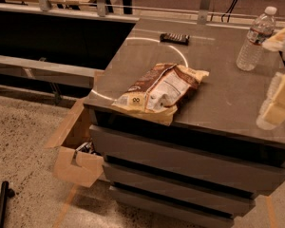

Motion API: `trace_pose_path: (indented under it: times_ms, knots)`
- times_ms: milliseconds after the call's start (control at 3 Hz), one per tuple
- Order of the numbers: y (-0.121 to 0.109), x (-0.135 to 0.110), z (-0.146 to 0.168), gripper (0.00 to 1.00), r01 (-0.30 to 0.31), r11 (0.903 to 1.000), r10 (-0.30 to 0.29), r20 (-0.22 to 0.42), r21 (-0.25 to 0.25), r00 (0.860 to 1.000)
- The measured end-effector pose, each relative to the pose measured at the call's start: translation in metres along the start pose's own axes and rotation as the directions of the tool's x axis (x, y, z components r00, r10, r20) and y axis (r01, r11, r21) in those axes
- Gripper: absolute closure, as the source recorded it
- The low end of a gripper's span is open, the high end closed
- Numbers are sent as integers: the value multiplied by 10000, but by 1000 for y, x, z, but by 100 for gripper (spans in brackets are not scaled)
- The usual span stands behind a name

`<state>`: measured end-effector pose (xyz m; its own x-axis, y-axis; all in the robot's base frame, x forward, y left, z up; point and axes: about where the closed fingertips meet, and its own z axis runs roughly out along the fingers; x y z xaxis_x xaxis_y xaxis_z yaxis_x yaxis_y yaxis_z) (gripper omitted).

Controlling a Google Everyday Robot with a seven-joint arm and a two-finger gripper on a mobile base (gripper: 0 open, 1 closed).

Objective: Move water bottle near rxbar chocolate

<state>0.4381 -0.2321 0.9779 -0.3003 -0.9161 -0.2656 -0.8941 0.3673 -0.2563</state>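
Note:
The water bottle (255, 41) stands upright at the back right of the grey table top (218, 84); it is clear and ribbed, with a white cap. The rxbar chocolate (175, 38), a small dark flat bar, lies at the back centre of the table, well left of the bottle. My gripper (281, 70) is at the right edge of the view, just right of the bottle. Its cream fingers (278, 103) are spread apart and hold nothing. Part of the gripper is cut off by the frame edge.
A large brown and cream snack bag (161, 91) lies near the table's front left. Drawers run below the top. An open cardboard box (76, 151) sits on the floor at the left. A black pole (2, 203) lies at the bottom left. A railing runs behind the table.

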Motion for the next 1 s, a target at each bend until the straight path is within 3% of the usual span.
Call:
trace_pose_path:
  times_ms: [333,667,1000]
  knots:
    - [-9,27,-7,0,-1379,9889,1359,381,554,9900]
    - [-13,59,-11,0,-2780,9557,2688,984,962,9582]
    - [-16,91,-10,0,-4330,8924,3968,2359,1272,8871]
